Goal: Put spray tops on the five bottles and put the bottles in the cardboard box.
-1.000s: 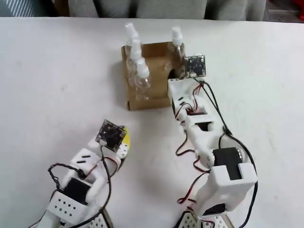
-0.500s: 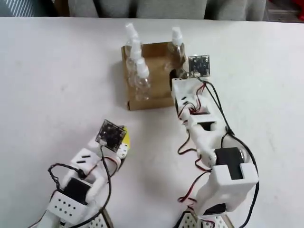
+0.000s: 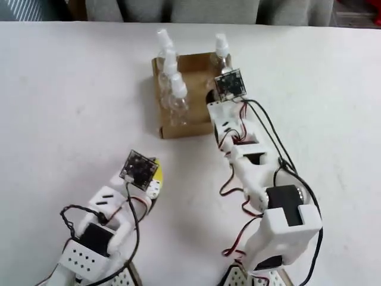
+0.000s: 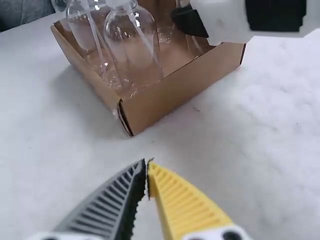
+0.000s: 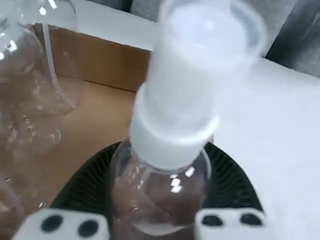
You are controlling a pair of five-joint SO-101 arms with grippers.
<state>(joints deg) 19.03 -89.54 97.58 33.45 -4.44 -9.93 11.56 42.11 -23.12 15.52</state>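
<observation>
R hand (image 5: 161,156) hides bottle (image 5: 160,197) base.

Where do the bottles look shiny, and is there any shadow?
Right wrist view: small white glints on the bottle in the right pincer. Left wrist view: pale streaks of shine on the bottles in the cardboard box, and a soft grey shadow on the table beside the box.

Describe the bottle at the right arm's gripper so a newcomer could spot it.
Find the cardboard box toward the far middle of the table. Three bottles line its left side. The lone bottle stands apart in the far right corner, with the right gripper around it.
</observation>
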